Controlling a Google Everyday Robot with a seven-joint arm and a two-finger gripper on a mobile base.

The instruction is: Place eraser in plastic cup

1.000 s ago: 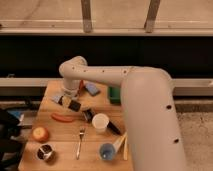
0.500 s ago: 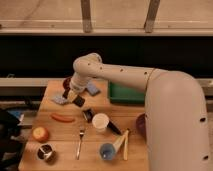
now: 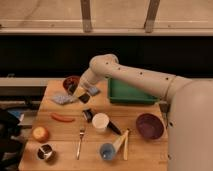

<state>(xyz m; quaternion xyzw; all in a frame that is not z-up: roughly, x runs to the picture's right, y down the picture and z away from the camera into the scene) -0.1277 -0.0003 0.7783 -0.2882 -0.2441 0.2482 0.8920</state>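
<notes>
Gripper [image 3: 77,91] hangs well above the back left of the table [image 3: 145,152], in front of a dark red bowl [image 3: 71,82] and beside a light blue pad [image 3: 93,90]. Whether it is open or closed, or has hold of anything, I cannot tell; a small dark thing [image 3: 84,98] is right at its tip. The eraser [image 3: 114,128] lies aslant on the table, well apart from the gripper, just right of the white cup [image 3: 100,121]. The plastic cup [image 3: 106,150] stands upright near the front edge, just in front of the eraser, with wooden sticks [image 3: 123,142] at its right.
</notes>
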